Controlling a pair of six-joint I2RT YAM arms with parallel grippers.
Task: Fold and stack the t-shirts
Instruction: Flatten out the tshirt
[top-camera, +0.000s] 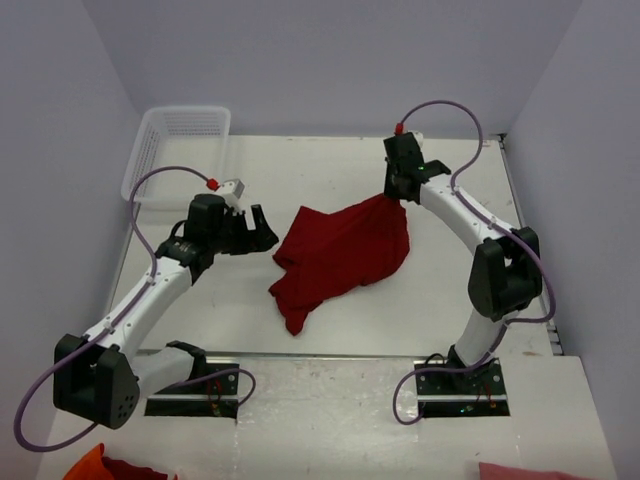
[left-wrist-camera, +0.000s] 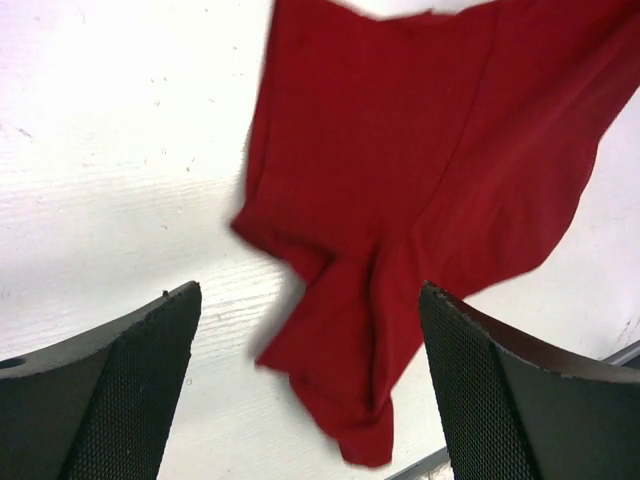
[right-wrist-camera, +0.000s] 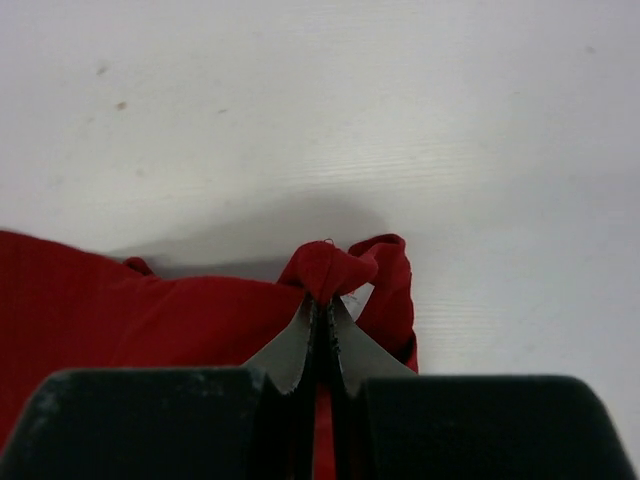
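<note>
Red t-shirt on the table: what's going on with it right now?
The right gripper is shut on a bunched bit of the dark red t-shirt at its far right edge. The rest of the shirt lies crumpled and unfolded on the white table. The left gripper hangs wide open at the shirt's left side, holding nothing. A white mesh basket sits at the far left corner.

We observe a white rectangular table (top-camera: 330, 170). A plain dark red short-sleeved cloth t-shirt (top-camera: 340, 250) lies crumpled on it near the centre, most of its cloth resting on the surface. A white plastic mesh basket (top-camera: 150, 150) sits at the far left corner, well apart from the t-shirt.
</note>
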